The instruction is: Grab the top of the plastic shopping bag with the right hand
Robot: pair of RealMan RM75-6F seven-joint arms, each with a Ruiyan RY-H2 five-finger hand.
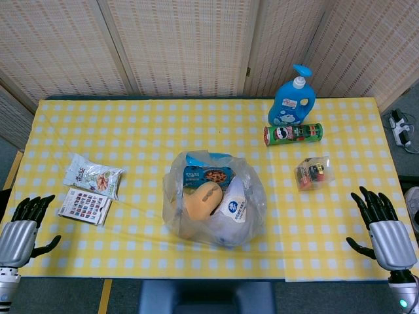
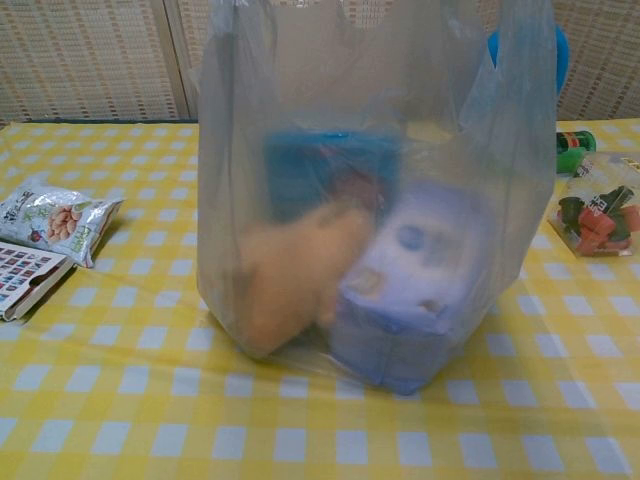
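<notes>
- The plastic shopping bag (image 1: 215, 204) stands near the middle of the table (image 1: 144, 131), toward the front edge, on the yellow checked cloth, its top open and untouched.
- Through its clear skin I can make out a blue box (image 1: 208, 174), a tan rounded thing (image 1: 203, 199) and a white-and-blue pack (image 1: 234, 208).
- From the chest view the bag fills most of the frame, handles rising out of the top.
- The right hand (image 1: 383, 229) hovers over the table's front right corner, fingers spread and straight, holding nothing, well apart from the bag.
- The left hand (image 1: 23, 229) hovers over the front left corner, fingers likewise apart and empty.
- A snack packet (image 1: 93, 175) and a card sheet (image 1: 85, 205) lie near the left hand.
- A blue pump bottle (image 1: 292, 98), a green can (image 1: 292, 134) on its side and a small clear pouch (image 1: 313, 173) sit at the right rear.
</notes>
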